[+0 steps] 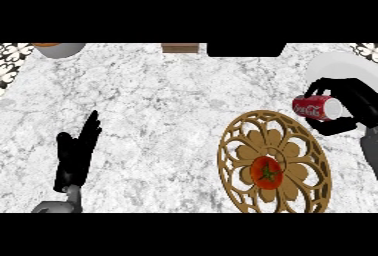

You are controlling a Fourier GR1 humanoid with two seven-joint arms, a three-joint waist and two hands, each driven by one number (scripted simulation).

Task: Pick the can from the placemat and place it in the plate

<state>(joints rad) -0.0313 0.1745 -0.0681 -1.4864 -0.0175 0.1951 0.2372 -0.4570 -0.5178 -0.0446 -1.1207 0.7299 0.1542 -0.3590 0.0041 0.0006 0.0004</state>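
Note:
A red cola can [316, 107] lies on its side in my right hand [353, 106], whose fingers and thumb curl round it. The can is held above the counter between a round gold openwork placemat [244, 137] and a white plate [345, 66] at the far right edge; the hand covers part of the plate. A red tomato [267, 172] sits in the middle of the placemat. My left hand [74, 152] rests at the lower left with fingers straight and pointing up, holding nothing.
A grey bowl [59, 48] with something orange sits at the far left corner. A brown box [180, 47] and a black object [246, 49] stand along the back edge. Patterned tiles show at both far corners.

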